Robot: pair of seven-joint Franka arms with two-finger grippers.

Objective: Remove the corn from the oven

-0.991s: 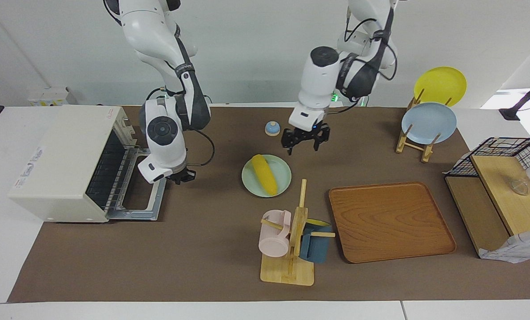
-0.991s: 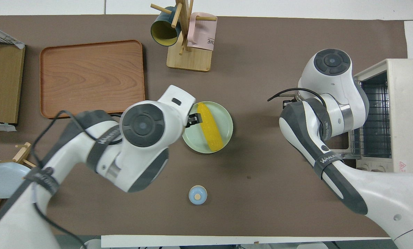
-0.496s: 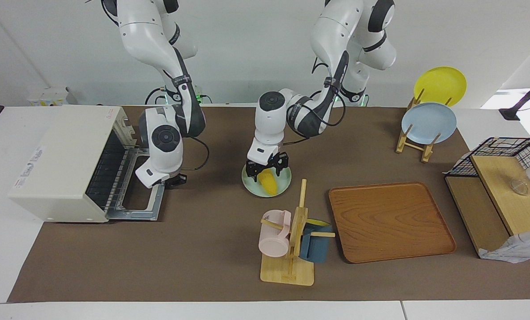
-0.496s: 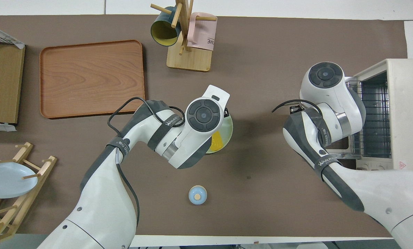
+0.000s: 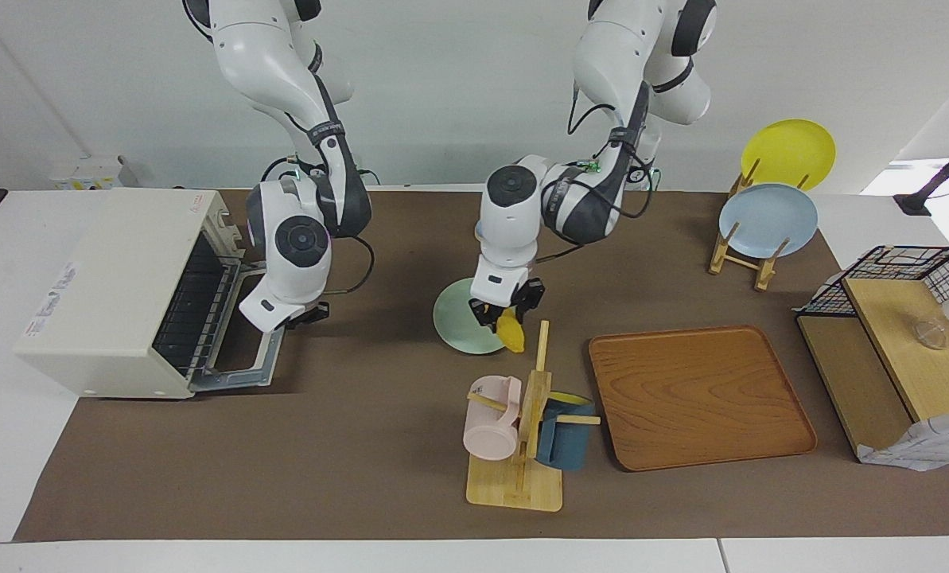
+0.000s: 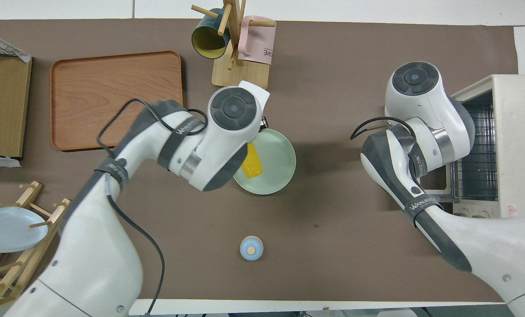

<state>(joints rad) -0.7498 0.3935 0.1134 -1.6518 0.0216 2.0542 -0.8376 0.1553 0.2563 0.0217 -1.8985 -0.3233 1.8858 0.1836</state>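
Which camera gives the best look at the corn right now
The facing view: it shows the corn hanging tilted from the left pincer, lifted over the green plate's edge. In the overhead view the left arm hides the grip, and only the cob's lower part shows over the plate.

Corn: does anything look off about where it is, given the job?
No. The corn is not in the oven, whose door hangs open on a bare rack. The left gripper holds it tilted above the edge of the green plate. The right gripper hovers over the open door.
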